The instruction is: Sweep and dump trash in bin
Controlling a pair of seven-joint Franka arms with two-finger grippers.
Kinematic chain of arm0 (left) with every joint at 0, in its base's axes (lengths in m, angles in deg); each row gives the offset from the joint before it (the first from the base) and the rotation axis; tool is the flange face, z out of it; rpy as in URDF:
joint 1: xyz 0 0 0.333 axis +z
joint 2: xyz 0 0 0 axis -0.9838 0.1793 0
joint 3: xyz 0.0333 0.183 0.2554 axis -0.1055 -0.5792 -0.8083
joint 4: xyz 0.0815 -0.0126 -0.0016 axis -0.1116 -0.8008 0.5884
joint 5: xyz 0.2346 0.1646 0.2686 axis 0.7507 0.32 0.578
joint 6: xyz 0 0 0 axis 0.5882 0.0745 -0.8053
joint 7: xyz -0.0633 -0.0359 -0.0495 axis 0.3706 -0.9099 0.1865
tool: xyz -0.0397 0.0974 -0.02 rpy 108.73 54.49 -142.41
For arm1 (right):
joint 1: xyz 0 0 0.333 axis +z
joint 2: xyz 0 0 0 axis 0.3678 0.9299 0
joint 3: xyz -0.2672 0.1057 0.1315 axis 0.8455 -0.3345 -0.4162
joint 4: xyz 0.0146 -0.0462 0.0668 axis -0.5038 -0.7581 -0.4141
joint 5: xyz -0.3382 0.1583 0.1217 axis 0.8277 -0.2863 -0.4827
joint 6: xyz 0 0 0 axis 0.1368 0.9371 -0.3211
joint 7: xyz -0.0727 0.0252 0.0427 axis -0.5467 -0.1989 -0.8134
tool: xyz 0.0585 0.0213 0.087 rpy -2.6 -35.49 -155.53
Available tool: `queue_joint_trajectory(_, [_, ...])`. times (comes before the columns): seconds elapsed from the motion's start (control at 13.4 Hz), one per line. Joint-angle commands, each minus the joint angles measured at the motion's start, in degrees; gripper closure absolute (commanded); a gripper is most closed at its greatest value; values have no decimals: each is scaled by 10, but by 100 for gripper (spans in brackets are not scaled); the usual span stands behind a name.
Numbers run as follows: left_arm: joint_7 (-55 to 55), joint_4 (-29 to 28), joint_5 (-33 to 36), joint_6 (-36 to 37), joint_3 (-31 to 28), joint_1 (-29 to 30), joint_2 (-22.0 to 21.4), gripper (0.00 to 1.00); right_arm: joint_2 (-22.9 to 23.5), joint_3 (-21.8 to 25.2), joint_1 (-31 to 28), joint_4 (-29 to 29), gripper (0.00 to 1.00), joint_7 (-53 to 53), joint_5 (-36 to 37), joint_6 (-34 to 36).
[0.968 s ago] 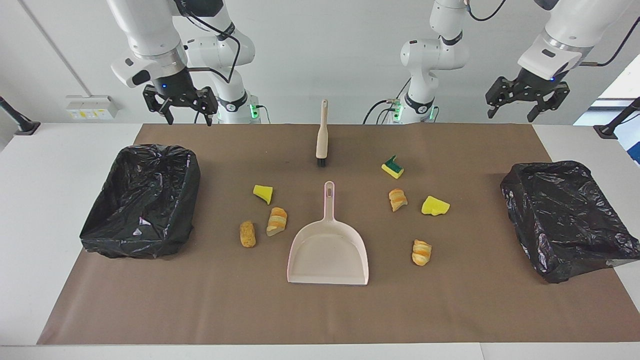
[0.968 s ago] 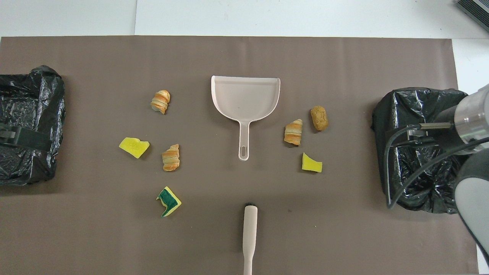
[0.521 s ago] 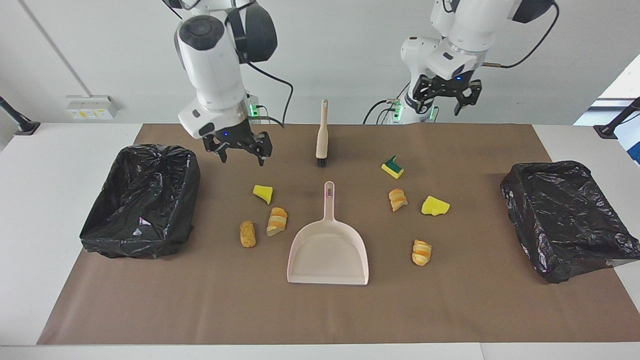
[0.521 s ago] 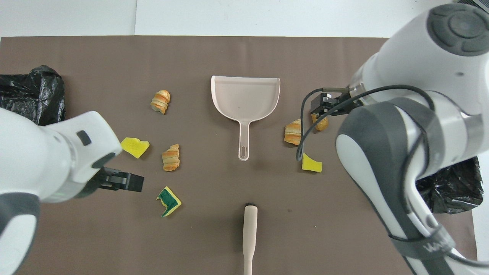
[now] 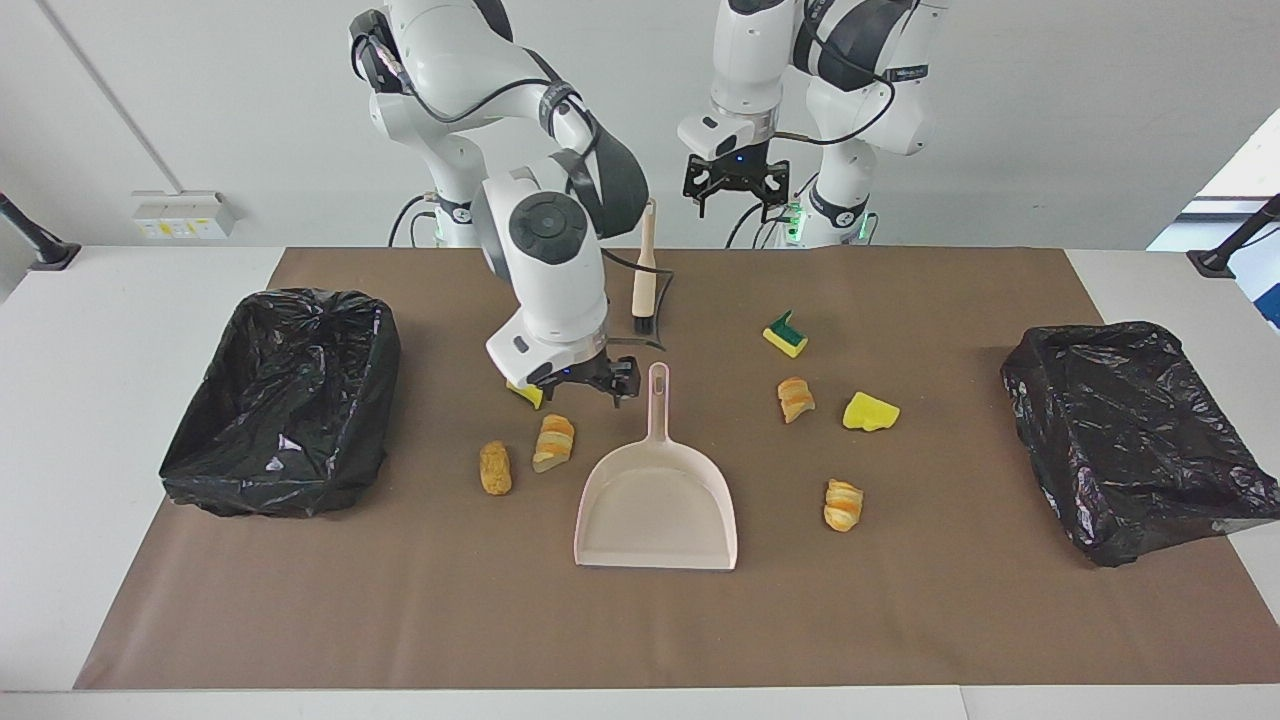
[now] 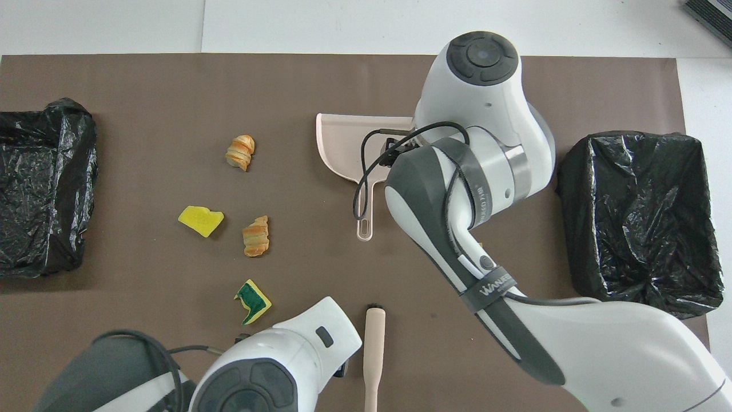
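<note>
Facing view: your right gripper [image 5: 583, 384], released, is dropping at the dustpan [image 5: 655, 505] handle's nine o'clock; left gripper [image 5: 735, 190], released, is nearing the brush [image 5: 645, 268].

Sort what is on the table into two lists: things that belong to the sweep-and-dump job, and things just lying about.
Belongs to the job:
- trash, seven scraps on the mat
- brush
- dustpan
- bin at the right arm's end
- bin at the left arm's end
- right gripper, open over the dustpan
- left gripper, open near the brush

Just lying about:
- brown mat

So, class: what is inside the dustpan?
Nothing shows in the dustpan: its tray is bare in the facing view. In the overhead view the right arm covers part of it.
</note>
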Motion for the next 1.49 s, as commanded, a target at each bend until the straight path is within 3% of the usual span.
queue_joint_trajectory(0.0, [51, -65, -11, -63, -12, -71, -21, 0, 37, -10, 15, 19, 0, -21, -8, -25])
queue_joint_trajectory(0.3, [137, -130, -11, -175, -12, -163, 16, 0, 49, -24, 19, -5, 0, -17, -32, -38])
queue_joint_trajectory(0.67, [181, -135, -11, -225, -11, -192, 73, 0, 52, -23, 52, -35, 0, -11, -42, -71])
queue_joint_trajectory(1.12, [191, -156, -11, -257, -11, -208, 111, 0, 50, -23, 41, -42, 0, 7, -40, -38])
queue_joint_trajectory(1.19, [197, -156, -11, -260, -11, -212, 112, 1, 50, -23, 40, -42, 2, 16, -40, -37])
queue_joint_trajectory(1.41, [207, -157, -11, -256, -11, -225, 111, 7, 51, -23, 38, -42, 37, 32, -51, -48])
